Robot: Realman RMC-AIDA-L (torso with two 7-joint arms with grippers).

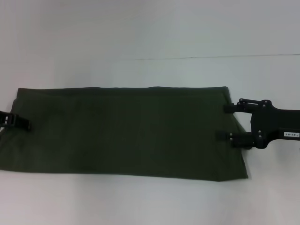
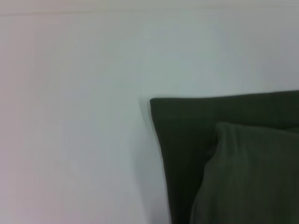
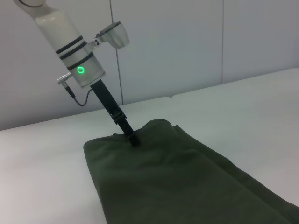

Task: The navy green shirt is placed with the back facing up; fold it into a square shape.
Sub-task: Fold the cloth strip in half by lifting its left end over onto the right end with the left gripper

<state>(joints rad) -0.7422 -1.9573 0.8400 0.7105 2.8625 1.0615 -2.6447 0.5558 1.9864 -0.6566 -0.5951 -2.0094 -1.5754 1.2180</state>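
The navy green shirt [image 1: 126, 133], soft and limp, lies as a long band across the bench [image 1: 140, 28]; left claw [image 1: 21, 123] open at one end, right claw [image 1: 229, 122] spread at the other, where corners suit gripping.

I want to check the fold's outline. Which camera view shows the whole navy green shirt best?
The head view: the navy green shirt lies there as a long folded band on the white table, only the left end partly cut off. The left wrist view shows one corner with a raised fold; the right wrist view shows one end, where the left tool touches it.
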